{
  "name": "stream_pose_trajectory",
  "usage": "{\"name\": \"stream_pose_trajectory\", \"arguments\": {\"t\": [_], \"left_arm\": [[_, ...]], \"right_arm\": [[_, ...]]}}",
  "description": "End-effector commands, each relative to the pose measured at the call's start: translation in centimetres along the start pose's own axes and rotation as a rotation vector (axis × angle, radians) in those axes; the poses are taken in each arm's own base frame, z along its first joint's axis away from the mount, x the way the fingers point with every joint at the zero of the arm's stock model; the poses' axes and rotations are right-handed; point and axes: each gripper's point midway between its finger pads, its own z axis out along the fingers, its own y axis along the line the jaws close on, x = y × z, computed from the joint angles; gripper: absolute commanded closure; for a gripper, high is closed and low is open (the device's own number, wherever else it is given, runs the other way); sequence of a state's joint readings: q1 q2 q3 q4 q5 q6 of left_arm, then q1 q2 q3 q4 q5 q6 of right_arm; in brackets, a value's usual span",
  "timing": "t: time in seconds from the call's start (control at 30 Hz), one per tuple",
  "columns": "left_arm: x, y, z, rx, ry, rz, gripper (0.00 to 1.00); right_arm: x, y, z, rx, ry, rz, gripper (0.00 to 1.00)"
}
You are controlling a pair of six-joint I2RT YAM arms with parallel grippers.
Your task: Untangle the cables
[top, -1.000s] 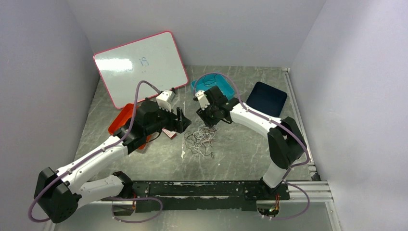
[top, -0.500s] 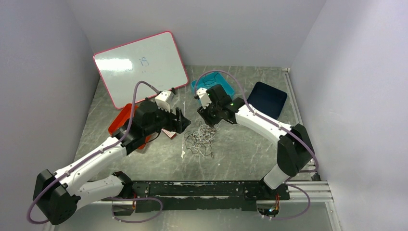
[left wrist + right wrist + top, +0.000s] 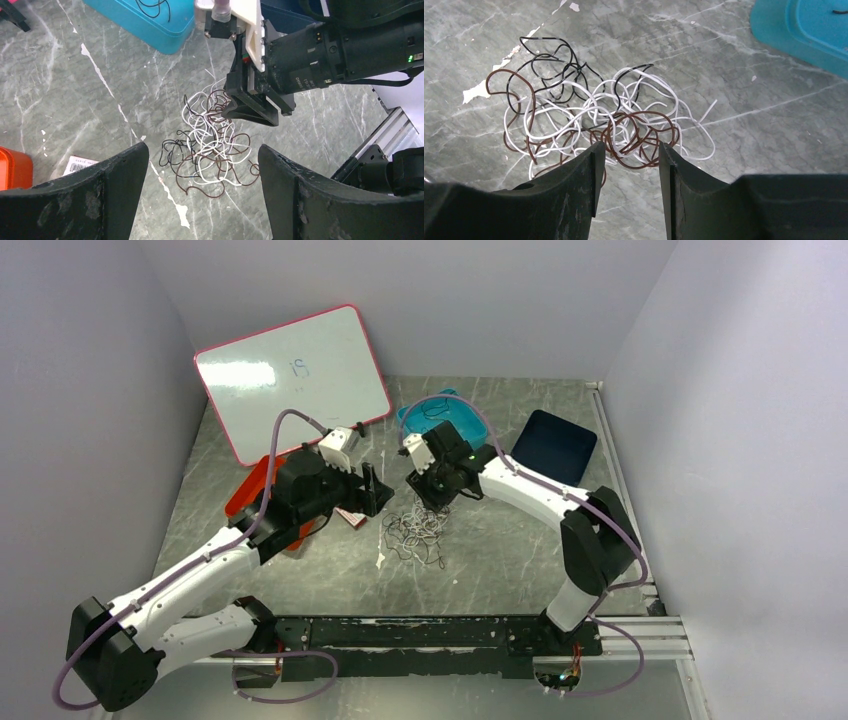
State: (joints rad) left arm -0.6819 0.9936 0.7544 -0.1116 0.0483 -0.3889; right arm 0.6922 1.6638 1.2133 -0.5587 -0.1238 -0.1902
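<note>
At far left, propped against the back wall: a pink-rimmed whiteboard with faint blue marks. Just in front of it, an orange tray on the grey marbled tabletop, partly hidden under the left arm. Near that tray's inner end, flat on the tabletop, a small white label card.

Next, the left tool: spread wide, gripping nothing, held above the tabletop and aimed toward the middle. Seen from the left wrist, two dark fingers framing the heap from either side without touching it.

In the middle, the cables: one loose tangle of thin white, black and reddish-brown strands, lying flat on the tabletop between the two tools. White loops mostly at the centre, black loops bunched toward one edge, brown loops woven through the rest.

Directly over the far edge of the tangle, the right tool: pointed down, parted by a modest gap, clamping nothing. From the right wrist, a brown loop and several white strands showing between its fingers; contact with them impossible to judge.

Just behind that tool, a teal tray with a single black strand curled inside. Further right, near the side wall, a dark blue tray, lying flat.
</note>
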Motion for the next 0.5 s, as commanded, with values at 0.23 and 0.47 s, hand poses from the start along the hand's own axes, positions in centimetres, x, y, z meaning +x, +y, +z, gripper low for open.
{"name": "stream_pose_trajectory", "arguments": {"t": [0.23,0.47], "left_arm": [[-0.4,0.2,0.1,-0.011,-0.008,0.006,0.15],[-0.5,0.3,0.1,-0.015,-0.008,0.01,0.15]], "right_arm": [[1.3,0.0,1.5,0.003,0.042,-0.009,0.54],[1.3,-0.1,2.2,0.002,0.04,-0.008,0.66]]}}
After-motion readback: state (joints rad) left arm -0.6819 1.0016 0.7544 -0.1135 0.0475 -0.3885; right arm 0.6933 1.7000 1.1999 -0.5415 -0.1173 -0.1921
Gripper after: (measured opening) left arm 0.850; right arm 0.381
